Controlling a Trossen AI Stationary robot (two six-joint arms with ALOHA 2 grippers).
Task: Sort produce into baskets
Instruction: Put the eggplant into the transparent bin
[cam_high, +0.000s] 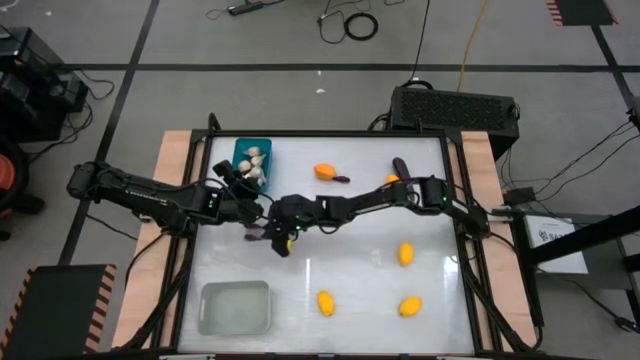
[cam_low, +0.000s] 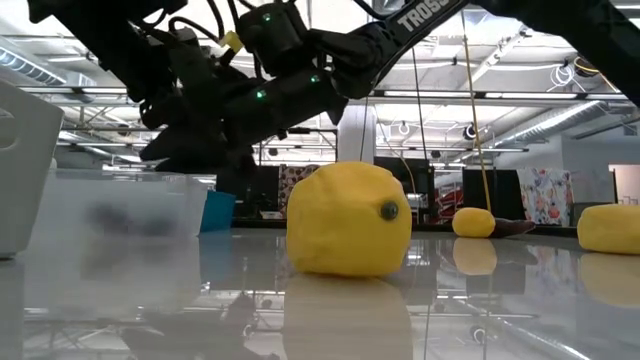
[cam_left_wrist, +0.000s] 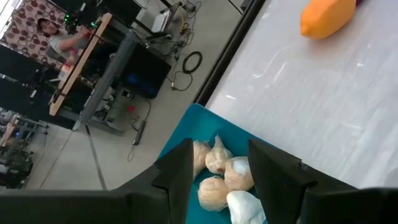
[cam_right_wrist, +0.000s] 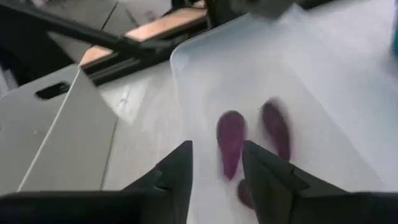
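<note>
My left gripper (cam_high: 243, 186) is open and empty over the near end of the teal bin (cam_high: 253, 158), which holds several garlic bulbs (cam_left_wrist: 225, 176). My right gripper (cam_high: 270, 236) is open above the table's middle left and points toward the pale translucent bin (cam_high: 235, 306). A purple eggplant (cam_right_wrist: 231, 143) shows blurred past its fingertips, and another dark purple shape (cam_right_wrist: 275, 127) shows in the bin beyond. Lemons (cam_high: 325, 302) and eggplants (cam_high: 400, 165) lie loose on the table. My right gripper is empty; the purple eggplant (cam_right_wrist: 231, 143) lies in the translucent bin below. My left gripper touches nothing.
An orange lemon (cam_high: 325, 171) and an eggplant (cam_high: 341, 179) lie at the far middle. More lemons lie at the right (cam_high: 405, 254) and near right (cam_high: 410, 306). One lemon (cam_low: 348, 220) fills the low view. A black box (cam_high: 455, 108) stands behind the table.
</note>
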